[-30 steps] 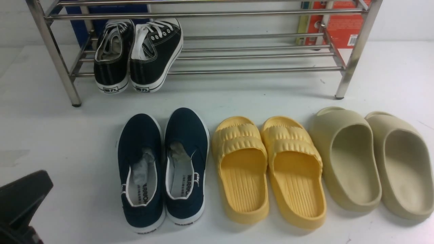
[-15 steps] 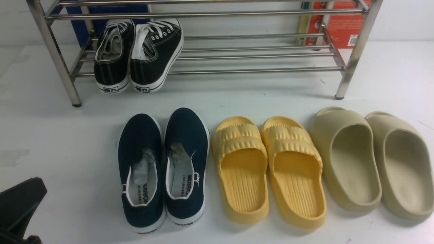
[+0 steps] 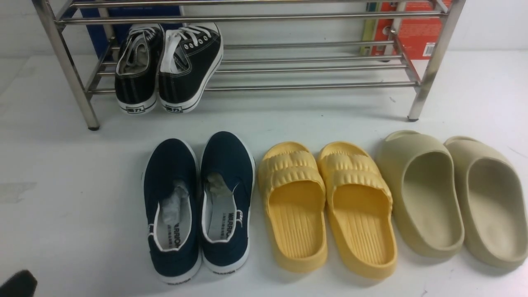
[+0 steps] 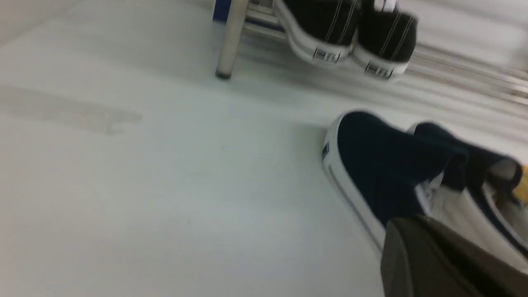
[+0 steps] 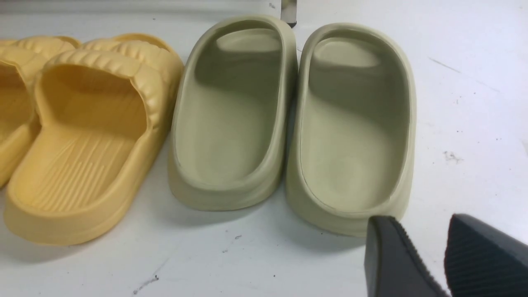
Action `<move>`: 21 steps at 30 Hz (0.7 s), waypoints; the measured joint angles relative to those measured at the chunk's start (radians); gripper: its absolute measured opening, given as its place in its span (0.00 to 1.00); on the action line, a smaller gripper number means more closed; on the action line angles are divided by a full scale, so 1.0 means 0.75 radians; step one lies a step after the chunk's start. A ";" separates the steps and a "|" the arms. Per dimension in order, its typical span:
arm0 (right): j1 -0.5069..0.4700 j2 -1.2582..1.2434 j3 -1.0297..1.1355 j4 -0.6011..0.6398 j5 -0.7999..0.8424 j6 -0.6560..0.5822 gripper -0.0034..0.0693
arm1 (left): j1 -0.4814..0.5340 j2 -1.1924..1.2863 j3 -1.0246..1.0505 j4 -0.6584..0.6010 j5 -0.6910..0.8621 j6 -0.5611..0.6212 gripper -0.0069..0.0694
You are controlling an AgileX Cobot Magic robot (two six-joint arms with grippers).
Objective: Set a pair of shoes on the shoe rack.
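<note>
Left arm (image 3: 16,284) lower; sneakers (image 3: 167,68) heels-forward.

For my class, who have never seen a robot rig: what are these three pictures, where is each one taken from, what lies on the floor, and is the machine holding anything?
This is a robot with two arms, each ending in a two-fingered gripper. The wide picture comes from a camera between the arms, looking forward. It shows a steel shoe rack with black lace-up sneakers on its lower tier. On the white surface in front lie navy slip-ons, yellow slides and beige slides.

The other two pictures come from cameras on the wrists. The right gripper is open and empty, near the beige slides. Of the left gripper only a dark, blurred part shows beside the navy slip-ons, but it is shut and empty. Nothing is visibly held.
</note>
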 joint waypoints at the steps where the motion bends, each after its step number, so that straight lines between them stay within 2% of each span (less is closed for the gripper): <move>1: 0.000 0.000 0.000 0.000 0.000 0.000 0.38 | 0.002 0.000 0.008 -0.004 0.045 -0.007 0.07; 5: 0.000 0.000 0.000 0.000 0.000 0.000 0.38 | 0.002 0.000 0.016 -0.014 0.119 -0.021 0.07; 21: 0.000 0.000 0.000 0.000 0.000 0.000 0.38 | 0.002 0.000 0.016 -0.017 0.124 -0.024 0.07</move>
